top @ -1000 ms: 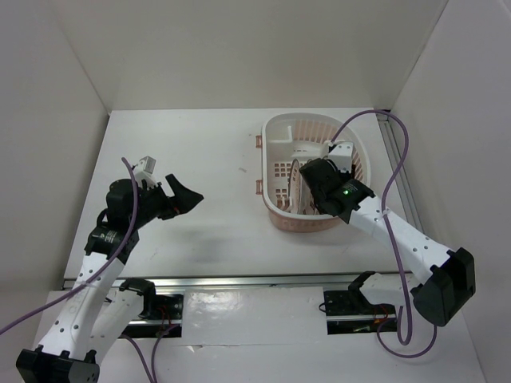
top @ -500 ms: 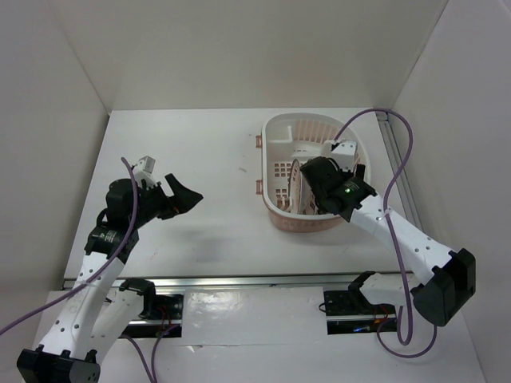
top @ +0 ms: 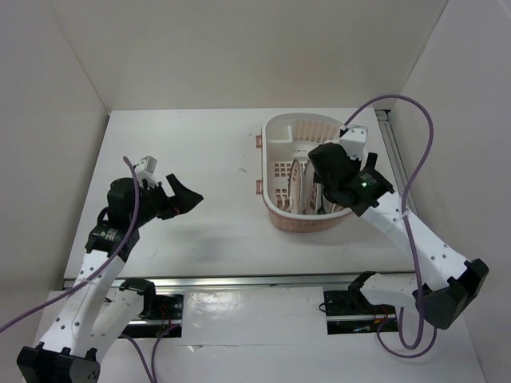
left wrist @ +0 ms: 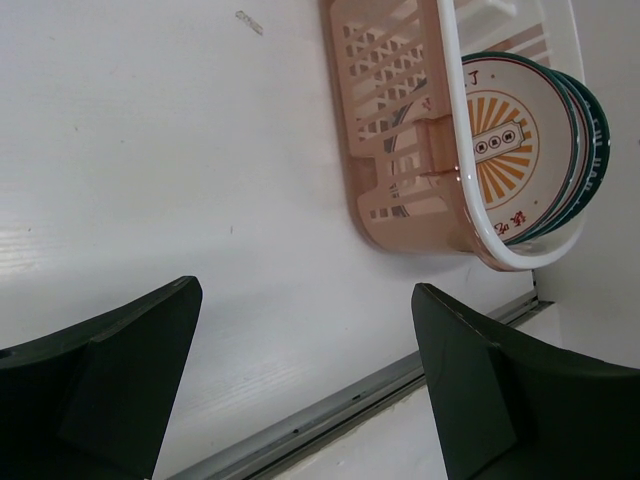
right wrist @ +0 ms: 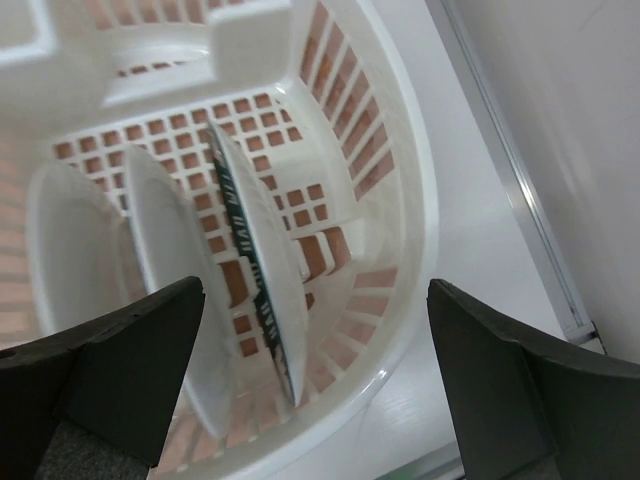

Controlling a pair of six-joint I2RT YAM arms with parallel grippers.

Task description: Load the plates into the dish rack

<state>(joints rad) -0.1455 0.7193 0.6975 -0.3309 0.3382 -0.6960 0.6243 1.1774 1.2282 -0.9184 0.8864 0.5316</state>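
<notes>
My left end effector (top: 182, 199) hovers over the table (top: 207, 152), spread and empty. To its right the dish rack (top: 275, 132) lies with its long axis pointing away from me. The plates (right wrist: 262, 290), all three, stand on edge in its near end, faces leftward. My right end effector (right wrist: 312, 345) has just spread and lifted clear, so loading looks done.

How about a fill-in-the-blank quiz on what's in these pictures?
The dish rack holds ____ plates. The plates stand on ____, not flat. The right gripper over the rack is ____. The left gripper holds ____.
Missing words: three; edge; open; nothing.
</notes>
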